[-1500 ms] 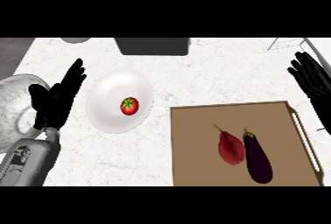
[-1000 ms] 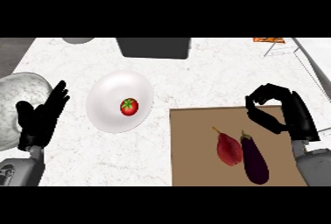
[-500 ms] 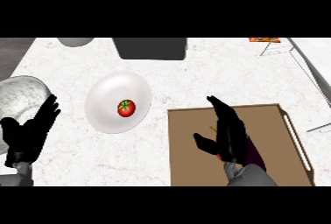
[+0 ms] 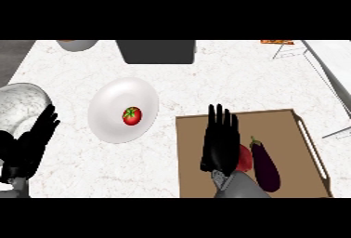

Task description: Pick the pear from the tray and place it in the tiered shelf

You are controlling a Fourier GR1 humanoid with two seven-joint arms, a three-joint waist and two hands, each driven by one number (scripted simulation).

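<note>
A brown wooden tray [image 4: 195, 181] lies at the lower right of the counter. On it a dark red pear [image 4: 245, 158] shows only partly, beside a purple eggplant [image 4: 264, 165] to its right. My right hand [image 4: 220, 140] hovers flat over the tray's middle with fingers straight, open, covering the pear's left side. I cannot tell whether it touches the pear. The wire tiered shelf [image 4: 321, 59] runs along the right edge. My left hand [image 4: 31, 145] rests open at the lower left, fingers up.
A white plate [image 4: 113, 104] with a red tomato [image 4: 132, 115] sits left of the tray. A dark grey box [image 4: 156, 50] and a bowl [image 4: 75, 44] stand at the back. A speckled grey rounded object [image 4: 21, 101] is at the far left.
My right hand came in from the right edge, curled briefly, then straightened and settled over the tray, now hiding part of the pear. The left hand sank lower and leftward.
</note>
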